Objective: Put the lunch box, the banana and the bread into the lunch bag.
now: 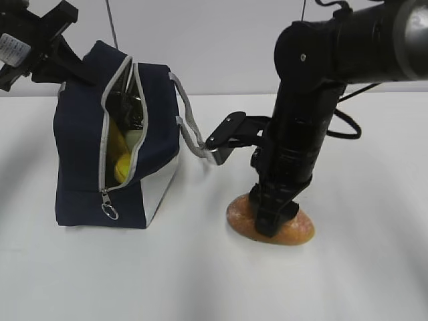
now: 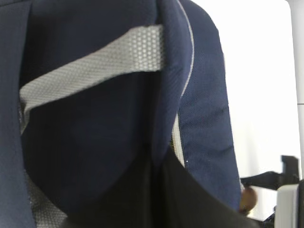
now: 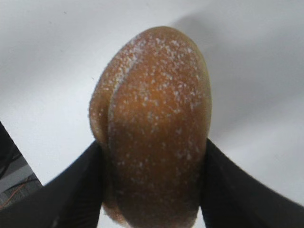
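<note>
A: Bread just above the table, right of the lunch bag and apart from it. Right gripper is down over it; in the wrist view both fingers press the roll's flanks, so I read it as clamped on the bread, roll already being lifted.

B: Left gripper?

A: Closed, at the bag's top rear, seemingly pinching fabric to hold the mouth open. Exact hold not visible. Yellow of the banana shows through the zipper gap, a pale shape above it, likely the lunch box lid.

B: Advice for the lift?

A: Squeeze gently, a soft roll dents. Rise straight up, clear the strap handle between roll and bag, then come over the slot and lower with the long axis along the opening. Left arm should hold the mouth wide until release.
</note>
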Controlling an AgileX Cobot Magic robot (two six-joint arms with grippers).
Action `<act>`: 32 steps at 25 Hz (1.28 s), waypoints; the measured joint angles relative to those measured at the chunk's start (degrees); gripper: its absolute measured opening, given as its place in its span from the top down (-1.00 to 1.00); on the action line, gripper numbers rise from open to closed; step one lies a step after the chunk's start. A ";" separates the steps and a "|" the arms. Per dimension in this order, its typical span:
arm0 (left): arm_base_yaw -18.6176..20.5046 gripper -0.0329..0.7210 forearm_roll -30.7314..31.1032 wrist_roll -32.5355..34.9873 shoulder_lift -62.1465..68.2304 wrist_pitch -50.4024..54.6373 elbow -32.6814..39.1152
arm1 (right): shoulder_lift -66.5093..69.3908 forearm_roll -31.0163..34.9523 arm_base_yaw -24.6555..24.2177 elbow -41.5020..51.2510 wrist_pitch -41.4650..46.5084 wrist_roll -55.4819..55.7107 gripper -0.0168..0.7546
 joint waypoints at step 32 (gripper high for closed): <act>0.00 0.92 -0.22 0.00 0.00 1.11 0.00 | 10.90 32.82 0.00 -26.50 -15.64 9.32 -0.11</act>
